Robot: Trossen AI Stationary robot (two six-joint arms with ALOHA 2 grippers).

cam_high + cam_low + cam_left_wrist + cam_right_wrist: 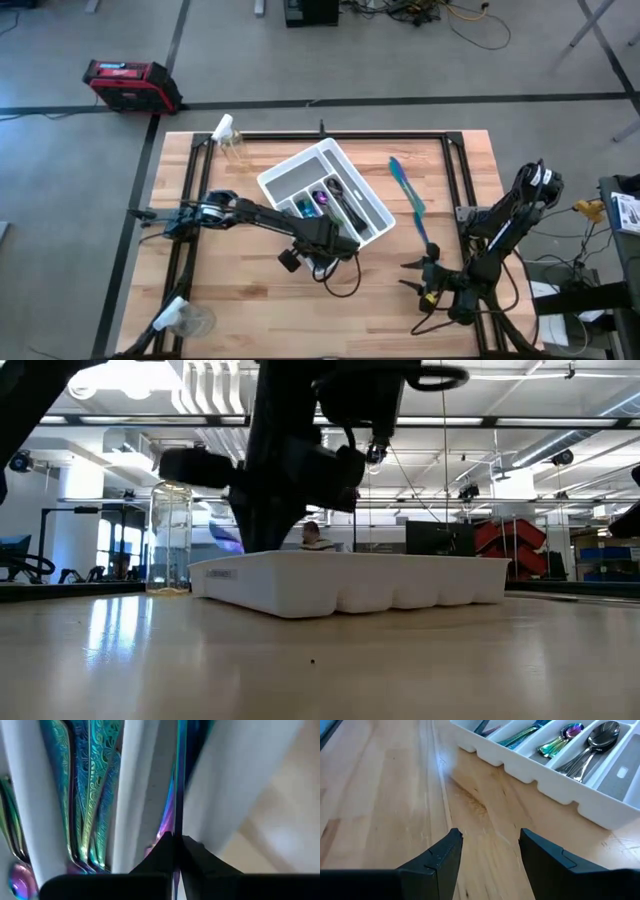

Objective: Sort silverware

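My left gripper (322, 262) is over the near end of the white tray (283, 172), and the wrist cam shows its fingers (165, 851) clenched tight on one slim iridescent piece (179, 795) – only its thin edge shows, so I can't tell if it's a knife, fork or spoon. It hangs down in one of the tray's slots, with a bunch of teal patterned handles (95, 785) sitting in the next slot over. From the side all I get is my dark arm looming over the tray's left half. My right gripper (422, 279) is parked low near the front right of the table (240, 310), fingers (442, 855) spread apart and gripping nothing, pointed at the tray's short near end. From there I can see silver spoons (592, 747) in one compartment and a purple-bowled spoon (562, 737) in the one beside it. Outside the tray, a teal piece (408, 195) lies loose on the wood just to its right – not touching it. A clear jar (171, 538) stands at the back left corner.
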